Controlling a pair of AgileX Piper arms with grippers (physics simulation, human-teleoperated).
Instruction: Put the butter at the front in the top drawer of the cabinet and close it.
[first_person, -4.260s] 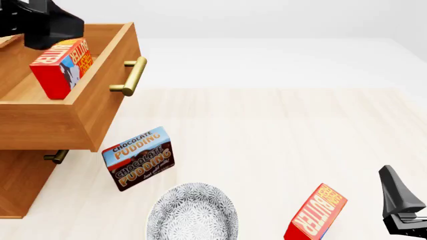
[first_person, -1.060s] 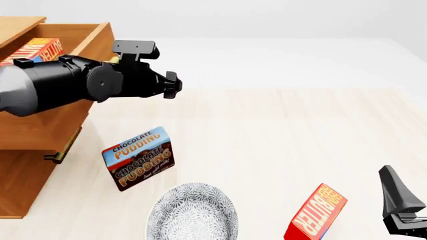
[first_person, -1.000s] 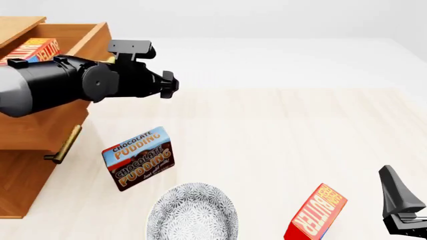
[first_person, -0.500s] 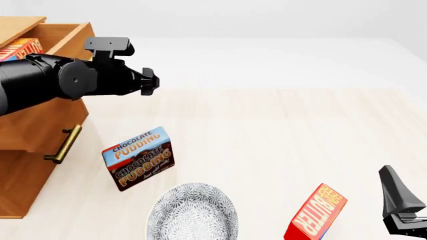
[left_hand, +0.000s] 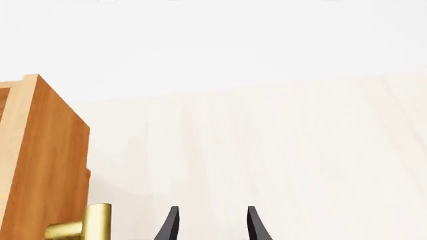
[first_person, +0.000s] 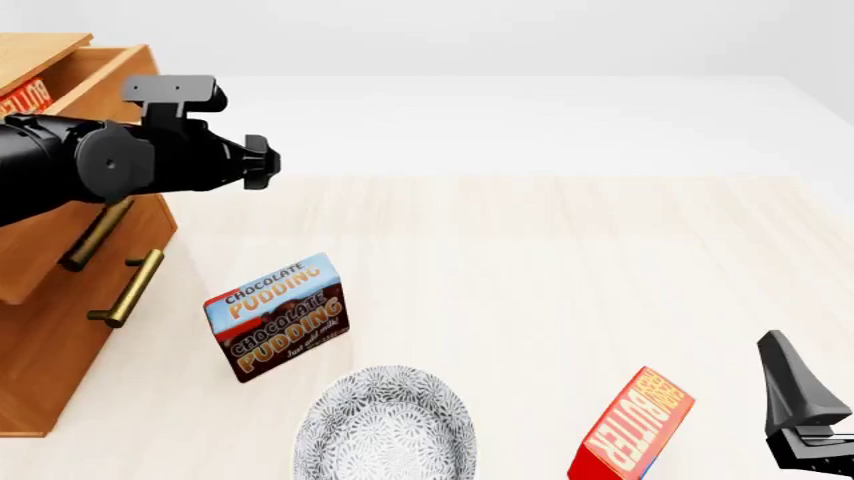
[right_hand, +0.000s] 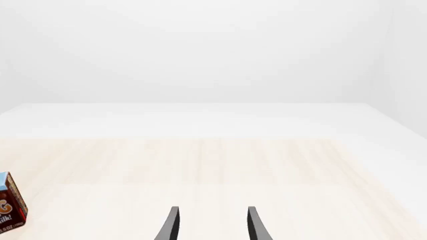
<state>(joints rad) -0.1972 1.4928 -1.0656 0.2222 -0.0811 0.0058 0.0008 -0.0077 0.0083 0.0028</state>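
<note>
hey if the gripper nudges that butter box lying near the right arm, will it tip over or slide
The butter box lies flat on the table, so a nudge would probably not topple it. It looks like stiff, light cardboard, so a low push may slide it along the smooth table.

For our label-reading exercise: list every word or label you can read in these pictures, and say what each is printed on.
"CHOCOLATE PUDDING", printed twice, on the brown-and-blue pudding box by the cabinet.
"BUTTER" on the red butter box lying near the right gripper.
Partial "BUTTER" lettering on the butter inside the top drawer; only its end shows.
Small script under the pudding title: too small to read.
</note>
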